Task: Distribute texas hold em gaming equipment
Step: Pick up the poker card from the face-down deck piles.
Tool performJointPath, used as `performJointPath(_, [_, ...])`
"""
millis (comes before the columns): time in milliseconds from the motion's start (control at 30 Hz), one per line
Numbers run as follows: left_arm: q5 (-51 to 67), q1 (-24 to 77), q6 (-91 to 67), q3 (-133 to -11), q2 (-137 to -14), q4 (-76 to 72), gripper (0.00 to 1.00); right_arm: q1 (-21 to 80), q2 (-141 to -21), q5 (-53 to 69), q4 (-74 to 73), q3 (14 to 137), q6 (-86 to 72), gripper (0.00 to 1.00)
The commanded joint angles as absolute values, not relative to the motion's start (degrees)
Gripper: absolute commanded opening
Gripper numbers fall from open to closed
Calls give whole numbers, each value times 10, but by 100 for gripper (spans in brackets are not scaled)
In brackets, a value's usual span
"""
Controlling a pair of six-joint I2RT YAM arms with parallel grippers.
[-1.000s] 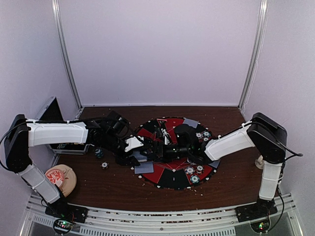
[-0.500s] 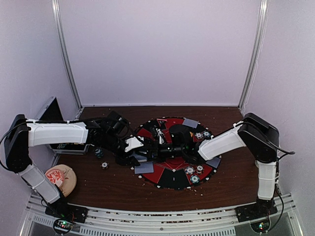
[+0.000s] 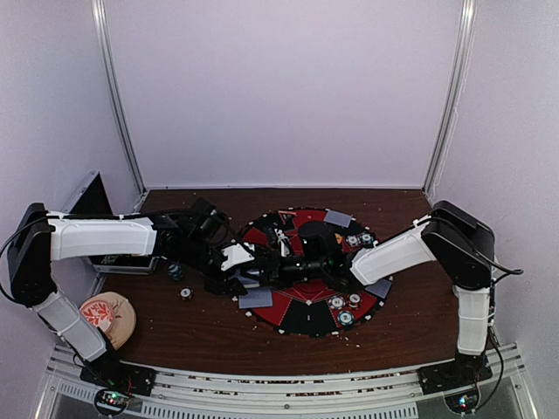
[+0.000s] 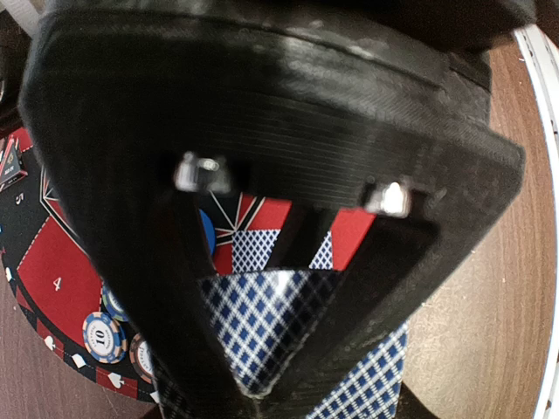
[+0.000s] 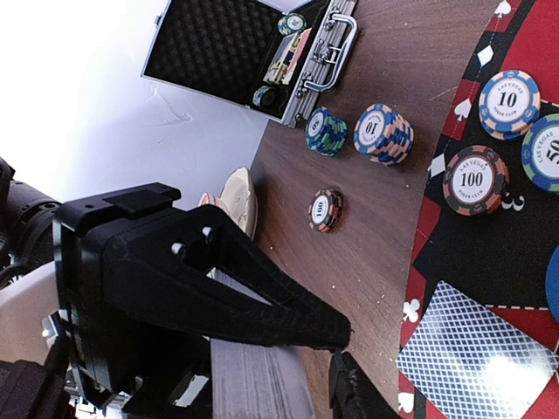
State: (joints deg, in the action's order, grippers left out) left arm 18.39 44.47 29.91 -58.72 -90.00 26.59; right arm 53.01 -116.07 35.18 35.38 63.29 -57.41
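On the top camera both arms meet over the round mat. The left gripper sits at the mat's 9 o'clock edge. The right gripper reaches in from 3 o'clock and ends just beside it. A grey card lies at the mat's 8 o'clock rim. Loose chips sit on the table further out at 9 o'clock, near the open case.

On the left wrist camera, the left fingers are clamped on a deck of cards, blue-checked backs up, held over the mat. A "10" chip lies on the mat at 8 o'clock of the frame.

On the right wrist camera I see that same deck edge-on at 7 o'clock, under the left gripper's black finger. A face-down card lies on the mat at 4 o'clock. Two chip stacks stand on the table at 1 o'clock, with the case beyond them. How wide the right jaws stand I cannot tell (only a dark tip shows at the bottom edge).
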Motion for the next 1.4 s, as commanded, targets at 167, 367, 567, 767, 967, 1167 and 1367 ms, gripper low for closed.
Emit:
performJointPath(167, [202, 448, 304, -583, -881, 244, 53, 509, -1140, 315, 315, 605, -564, 32])
performJointPath(367, [202, 448, 304, -583, -882, 244, 53, 501, -1119, 301, 294, 589, -550, 31])
performJointPath(567, [202, 447, 304, -584, -883, 244, 53, 495, -1104, 295, 285, 575, -542, 27])
performJointPath(767, [201, 448, 304, -584, -885, 244, 53, 493, -1087, 296, 280, 568, -537, 25])
performJointPath(967, [201, 449, 304, -584, -886, 244, 53, 493, -1078, 323, 304, 561, -544, 27])
performJointPath(1167, [200, 448, 304, -585, -887, 244, 53, 491, -1061, 330, 314, 547, -547, 20])
performJointPath(1367, [200, 448, 303, -584, -886, 244, 53, 482, -1035, 334, 322, 522, -551, 0])
